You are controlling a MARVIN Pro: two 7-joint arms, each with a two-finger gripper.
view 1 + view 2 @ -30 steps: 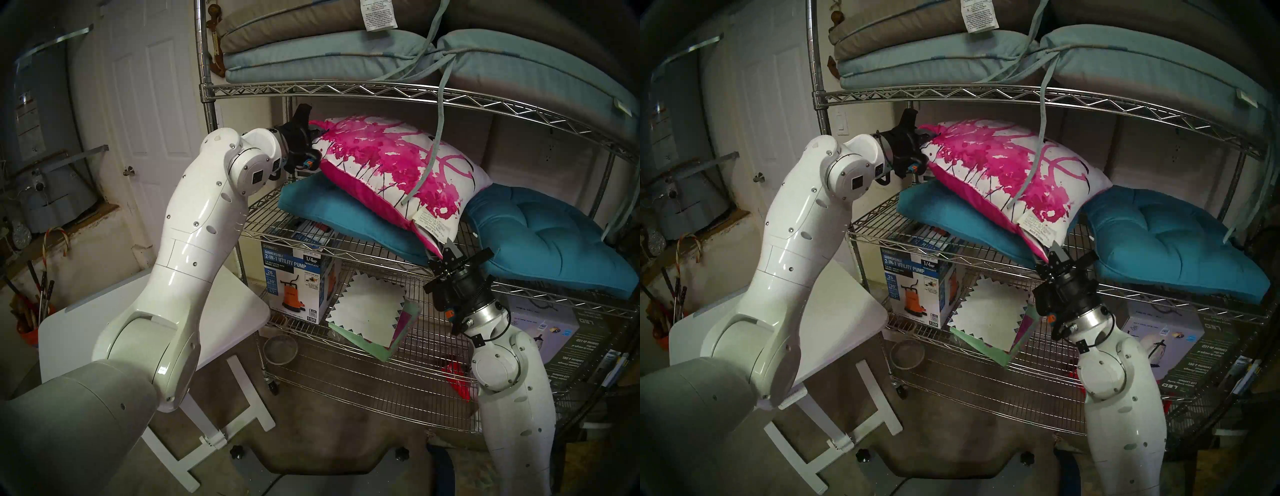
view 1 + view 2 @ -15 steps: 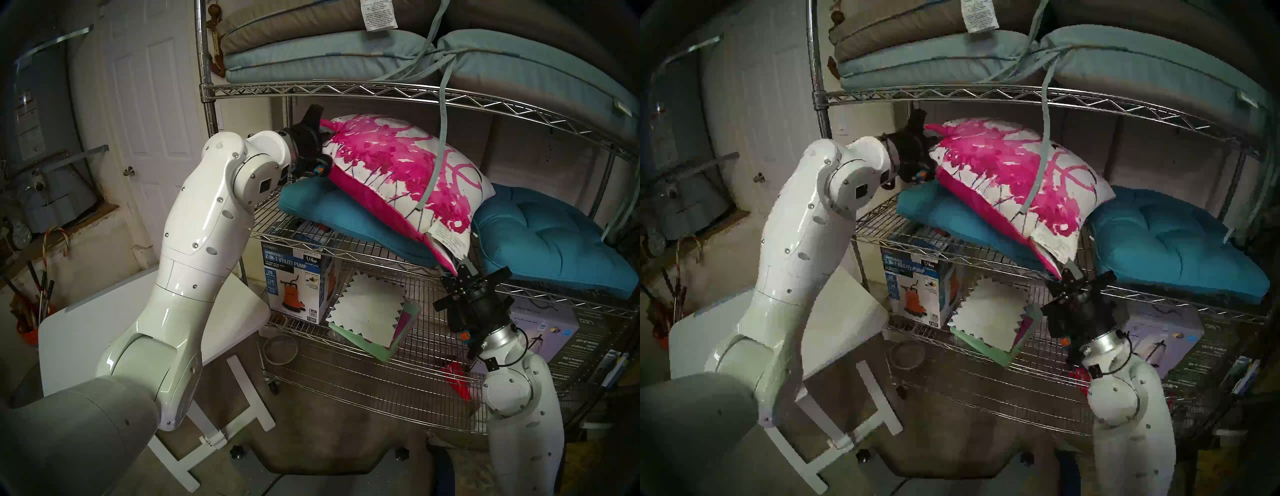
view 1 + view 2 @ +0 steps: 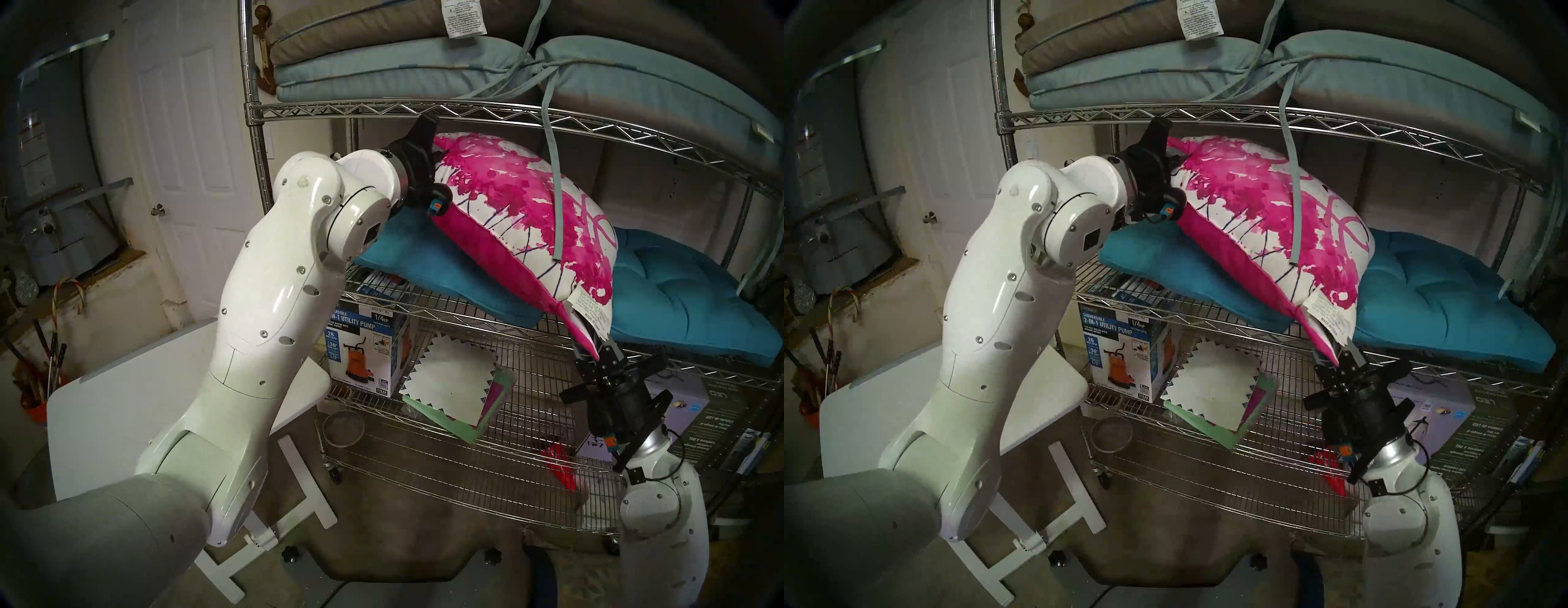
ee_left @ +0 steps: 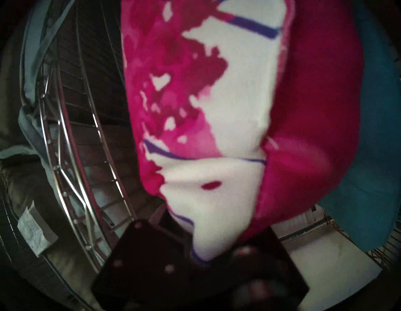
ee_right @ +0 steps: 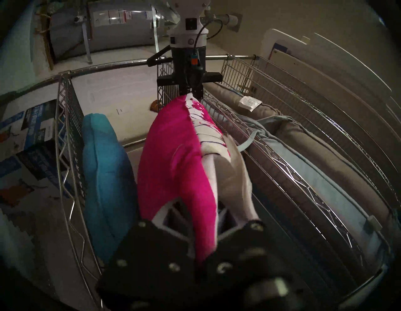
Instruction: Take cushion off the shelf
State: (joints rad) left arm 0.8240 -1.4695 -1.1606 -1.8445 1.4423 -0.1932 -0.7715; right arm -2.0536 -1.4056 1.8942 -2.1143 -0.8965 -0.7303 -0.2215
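Head stereo left shows the cushion [image 3: 522, 220] slung between both arms on the middle tier of the shelf [image 3: 466, 111], tilted, its lower part resting across a teal seat cushion [image 3: 441, 276]. The left end effector [image 3: 437, 163] is clamped on the upper left corner; the right end effector [image 3: 596, 346] is pinched tight on the lower corner by the white label [image 3: 592, 308], at the tier's front edge.

It looks light, plump and soft: the fabric bunches where it is gripped, and the body sags between the two holds. Neighbouring corners are sensible places to hold, but thin corner cloth could slip under a hard pull.

A pale blue tie [image 3: 555, 178] hangs from the long pads [image 3: 424, 72] on the tier above and drapes over the cushion's face; it may drag. A second teal seat cushion [image 3: 687, 297] lies just behind to the right. The upper tier's zigzag edge sits close above the left end effector, leaving little headroom. The small white worktop [image 3: 127, 407] stands left of the shelf.
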